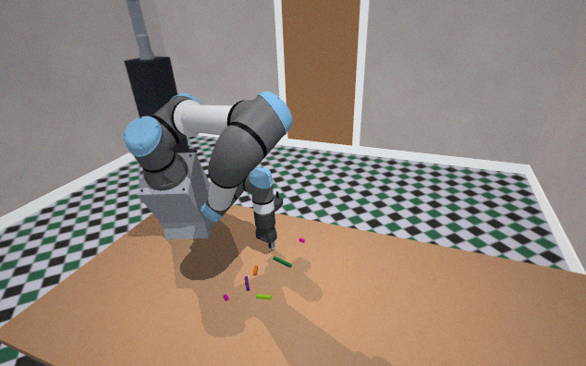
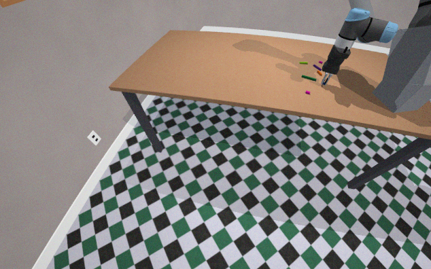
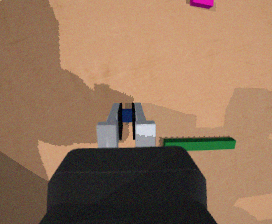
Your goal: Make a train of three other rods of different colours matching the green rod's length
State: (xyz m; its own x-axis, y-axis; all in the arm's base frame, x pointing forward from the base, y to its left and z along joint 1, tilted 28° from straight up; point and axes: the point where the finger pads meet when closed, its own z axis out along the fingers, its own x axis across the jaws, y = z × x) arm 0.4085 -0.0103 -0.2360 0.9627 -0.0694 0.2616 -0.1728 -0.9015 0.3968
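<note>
blue rod: pinched in the claw, above the table (image 1: 407,296) (image 2: 214,61), toward the arm's end.
claw (image 1: 272,248) (image 2: 325,81) (image 3: 127,114): nearly closed, pads on both sides of the blue rod (image 3: 127,115).
green rod (image 1: 282,262) (image 2: 308,78) (image 3: 199,144): flat, the length to match, 8.
likely train: blue 1 + magenta 2 + lime 5.
magenta rod (image 1: 302,240) (image 2: 308,92) (image 3: 201,3): nearest the long edge by the door.
lime rod (image 1: 263,297) (image 2: 303,63): farther from that edge.
orange rod (image 1: 255,270) (image 2: 319,73), purple rod (image 1: 247,283) (image 2: 317,67): spares, probably.
handling: probably light, stiff; blue offers little length, so grip mid-sides, keep ends free, lower level, release gently. a brush could skew it.
</note>
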